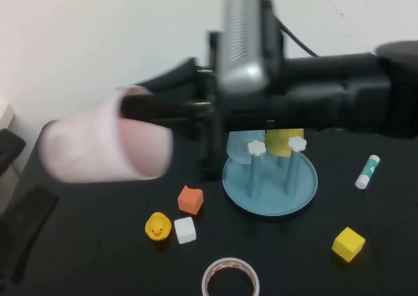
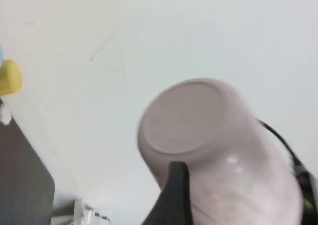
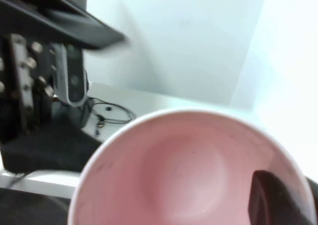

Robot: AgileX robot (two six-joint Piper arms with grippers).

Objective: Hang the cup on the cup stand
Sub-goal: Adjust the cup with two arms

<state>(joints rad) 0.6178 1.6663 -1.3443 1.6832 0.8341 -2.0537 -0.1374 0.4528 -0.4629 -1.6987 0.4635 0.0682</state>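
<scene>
Pale pink speckled plastic tumbler cup was up in the air, off the black surface, lying on its side well to the left of and above the round light blue plastic cup stand, mouth turned back toward the stand. The right gripper reached in from over the stand, with its jaws narrow and clamped on the cup's rim wall and one dark finger inside the mouth. The left gripper sat farther left of the stand than the cup, at the cup's base end. Its jaws stood wide and were not gripping the cup; one finger showed just in front of the flat base. On the stand, two blue-grey pegs with white flower caps were bare. A light blue cup and a yellow cup sat at the stand's far side. An orange block lay just left of the stand. A white cube and a yellow rubber duck lay left and nearer the camera. A tape roll lay in front of the stand, a yellow cube front-right and a white-and-green glue stick to its right.
</scene>
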